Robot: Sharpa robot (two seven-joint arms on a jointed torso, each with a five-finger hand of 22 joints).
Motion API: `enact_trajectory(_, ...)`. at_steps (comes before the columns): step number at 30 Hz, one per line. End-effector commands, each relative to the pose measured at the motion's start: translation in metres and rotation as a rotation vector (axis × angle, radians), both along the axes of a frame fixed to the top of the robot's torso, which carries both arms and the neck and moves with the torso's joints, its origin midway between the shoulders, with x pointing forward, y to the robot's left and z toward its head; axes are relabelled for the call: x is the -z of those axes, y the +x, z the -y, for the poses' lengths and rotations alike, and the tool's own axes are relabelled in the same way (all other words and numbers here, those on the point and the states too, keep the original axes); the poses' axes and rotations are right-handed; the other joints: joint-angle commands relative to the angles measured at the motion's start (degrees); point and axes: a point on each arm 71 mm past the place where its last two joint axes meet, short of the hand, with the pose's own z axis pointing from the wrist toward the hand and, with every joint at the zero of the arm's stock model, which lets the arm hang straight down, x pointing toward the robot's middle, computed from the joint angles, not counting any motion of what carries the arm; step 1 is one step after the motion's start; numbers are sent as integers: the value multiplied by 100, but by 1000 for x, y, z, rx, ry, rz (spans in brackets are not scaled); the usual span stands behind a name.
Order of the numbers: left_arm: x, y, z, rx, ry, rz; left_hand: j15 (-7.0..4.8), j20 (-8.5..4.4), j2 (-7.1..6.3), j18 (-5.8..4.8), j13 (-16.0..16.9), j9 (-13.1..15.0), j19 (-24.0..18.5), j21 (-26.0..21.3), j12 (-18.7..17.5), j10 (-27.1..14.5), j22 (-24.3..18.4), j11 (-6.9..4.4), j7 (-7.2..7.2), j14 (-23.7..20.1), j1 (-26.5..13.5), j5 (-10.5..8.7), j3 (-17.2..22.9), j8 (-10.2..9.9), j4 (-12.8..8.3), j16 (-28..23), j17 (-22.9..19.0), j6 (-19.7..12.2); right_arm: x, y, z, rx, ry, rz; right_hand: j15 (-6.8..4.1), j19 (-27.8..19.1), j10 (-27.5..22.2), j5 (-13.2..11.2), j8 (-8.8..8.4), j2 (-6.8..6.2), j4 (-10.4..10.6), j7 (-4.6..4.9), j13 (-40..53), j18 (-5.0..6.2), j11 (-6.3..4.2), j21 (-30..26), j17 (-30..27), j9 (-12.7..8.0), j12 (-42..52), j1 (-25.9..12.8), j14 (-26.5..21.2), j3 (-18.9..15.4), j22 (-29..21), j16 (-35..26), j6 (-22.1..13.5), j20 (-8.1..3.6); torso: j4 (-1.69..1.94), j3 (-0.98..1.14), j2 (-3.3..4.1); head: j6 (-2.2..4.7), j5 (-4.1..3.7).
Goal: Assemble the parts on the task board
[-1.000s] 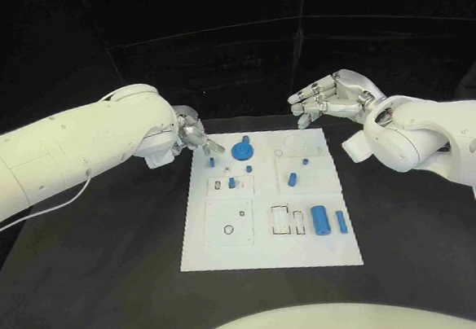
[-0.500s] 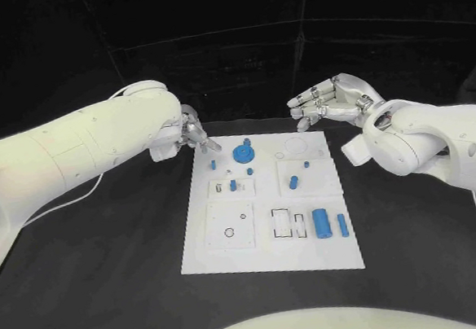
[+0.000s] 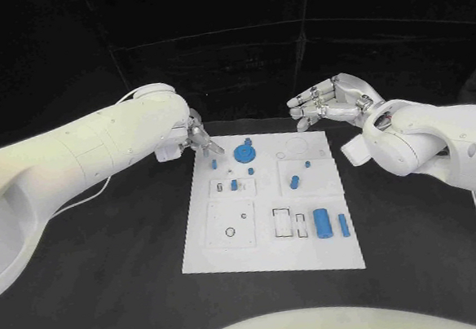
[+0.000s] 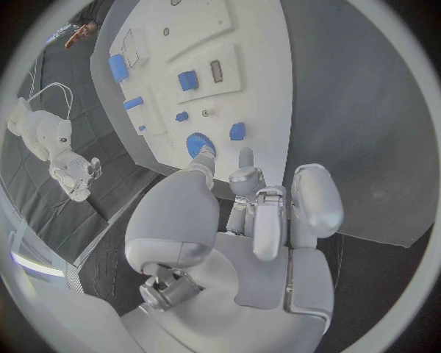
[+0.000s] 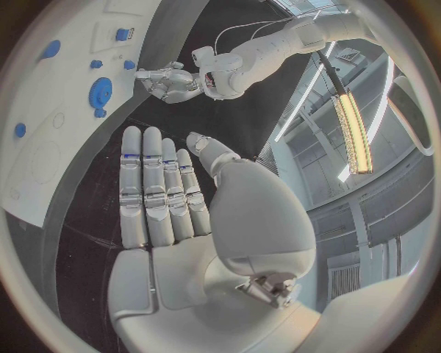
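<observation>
The white task board (image 3: 240,250) lies mid-table with several blue parts on it. A blue gear (image 3: 247,152) and a small blue peg (image 3: 212,164) stand near its far left corner. My left hand (image 3: 196,137) hovers just over that corner, thumb and one finger stretched toward the gear (image 4: 195,143) and the peg (image 4: 237,131), the other fingers curled, nothing held. My right hand (image 3: 330,99) hangs above the board's far right edge, fingers straight, holding nothing. A blue block (image 3: 234,185), a short peg (image 3: 296,180) and two cylinders (image 3: 321,221) lie further along the board.
Black table (image 3: 84,258) surrounds the board on all sides. My left forearm (image 3: 83,156) reaches in low over the table's left part, and my right forearm (image 3: 449,145) over its right part. In the right wrist view the left hand (image 5: 170,81) shows beyond the board (image 5: 37,162).
My left forearm has swung so the elbow sits higher and closer; the hand stays over the board's far left corner. The right hand has barely moved.
</observation>
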Motion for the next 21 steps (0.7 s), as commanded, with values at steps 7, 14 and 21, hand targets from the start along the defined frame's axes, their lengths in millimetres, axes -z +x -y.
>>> enact_trajectory(7, 8, 1, 1, 16, 7, -12, 20, 11, 74, -11, 12, -12, 8, 5, 46, 5, 15, -10, -12, 584, 13, -13, -62, -28, 7, 36, 1509, 62, -2, 0, -2, -14, 5, 9, 5, 51, 19, 39, -37, 25, 16, 25, -11, 71, 16, -27, -10, -3, -24, -37, 30, 25, -14, -40, -20, -9, 5, -3, -3, -3, -15)
enact_trajectory(14, 13, 0, 3, 21, 5, -22, 11, 4, 148, -14, 28, -22, 16, 15, 64, 15, 36, -21, -25, 584, 134, -11, -102, -18, -8, 36, 1509, 107, -2, 0, -3, -16, 6, 9, 5, 51, 19, 39, -37, 25, 16, 25, -11, 71, 16, -27, -10, -3, -24, -37, 30, 25, -14, -40, -20, -9, 10, 1, -4, -15, -21)
enact_trajectory(21, 17, -1, 3, 20, 5, -29, 6, -3, 300, -17, 24, -47, 21, 20, 70, 14, 52, -27, -28, 584, 400, -9, -72, -25, -103, 36, 1509, 129, -2, 0, -3, -16, 6, 9, 5, 51, 19, 39, -37, 25, 16, 25, -11, 71, 16, -27, -10, -3, -24, -37, 30, 25, -14, -40, -20, -9, 8, -1, -5, -24, -22)
